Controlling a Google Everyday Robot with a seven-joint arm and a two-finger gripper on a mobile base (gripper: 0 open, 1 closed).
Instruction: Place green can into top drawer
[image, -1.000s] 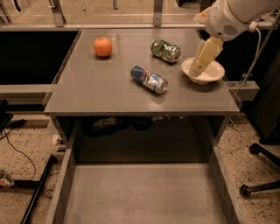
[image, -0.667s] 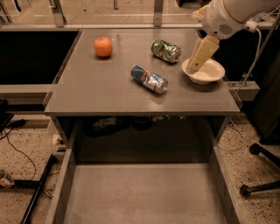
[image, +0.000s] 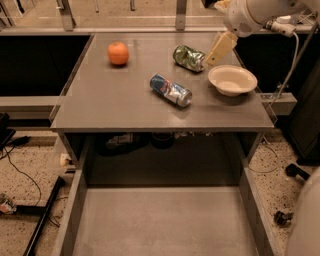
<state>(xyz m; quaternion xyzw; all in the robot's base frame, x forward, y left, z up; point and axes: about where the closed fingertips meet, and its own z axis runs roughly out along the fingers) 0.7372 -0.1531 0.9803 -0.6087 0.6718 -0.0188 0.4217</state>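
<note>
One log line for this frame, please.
gripper: beside green can | green can: lying on table | top drawer: pulled open

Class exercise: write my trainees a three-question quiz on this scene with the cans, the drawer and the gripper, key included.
1. True or false: the green can lies inside the top drawer.
2. Which lies nearest the gripper? A orange, B green can, C blue-and-silver can.
3. How many cans lie on the table?
Key: 1 false, it lies on the table. 2 B: the gripper hangs above the table's far side, right beside it. 3 two.
</note>
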